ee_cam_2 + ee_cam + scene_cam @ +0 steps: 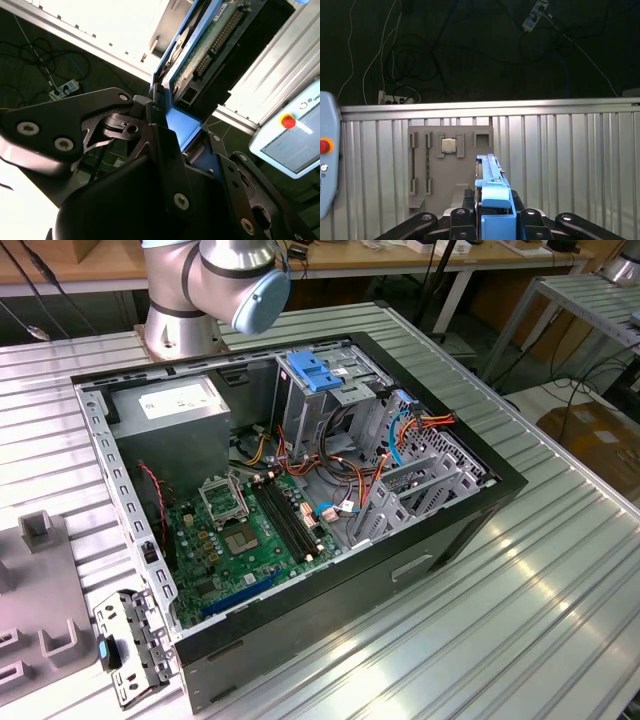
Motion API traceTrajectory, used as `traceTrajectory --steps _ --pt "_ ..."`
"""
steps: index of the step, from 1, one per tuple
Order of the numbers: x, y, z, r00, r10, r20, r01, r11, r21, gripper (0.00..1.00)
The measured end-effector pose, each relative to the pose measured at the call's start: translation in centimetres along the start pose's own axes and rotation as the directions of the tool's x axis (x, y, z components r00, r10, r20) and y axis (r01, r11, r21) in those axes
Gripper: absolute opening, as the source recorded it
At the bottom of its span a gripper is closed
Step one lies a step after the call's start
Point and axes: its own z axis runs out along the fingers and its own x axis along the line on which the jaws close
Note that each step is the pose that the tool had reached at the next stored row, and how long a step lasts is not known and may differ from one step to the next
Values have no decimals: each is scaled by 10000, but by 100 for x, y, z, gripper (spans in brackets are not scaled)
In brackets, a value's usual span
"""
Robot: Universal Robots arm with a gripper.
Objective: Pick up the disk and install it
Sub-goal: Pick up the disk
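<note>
From where I stand, the pick-up looks done and the carry is in hand. The gripper (pixel 492 214) has its fingers (pixel 161 140) closed tight on the disk (pixel 492 189), one on each side of it. In the first wrist view the disk sits edge-on with its light-blue rail facing the camera. In the second wrist view its green circuit-board face shows above the fingers.

The disk hangs clear above the ribbed bench (pixel 570 165), over or just beside the grey parts tray (pixel 451 172). I cannot tell how high.

The open computer case (pixel 350 575) lies on the bench in the exterior view. Its metal drive cage (pixel 335 410), with the blue latch (pixel 315 370) on top, is at the far end, and the power-supply box (pixel 175 410) is to the exterior view's left of it. Orange and blue cables (pixel 400 435) trail close by the cage.

I judge the install has not begun. It calls for bringing the disk across to that cage and squaring its rails to the cage guides. It must then slide in straight without snagging those cables or knocking the case wall. A slight tilt would likely jam the rails, so the approach wants to be slow and level.
</note>
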Motion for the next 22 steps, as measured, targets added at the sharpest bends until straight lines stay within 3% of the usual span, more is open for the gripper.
traceTrajectory --steps 22 --pt "-12 -319 -3 10000 0 0 0 10000 1 37"
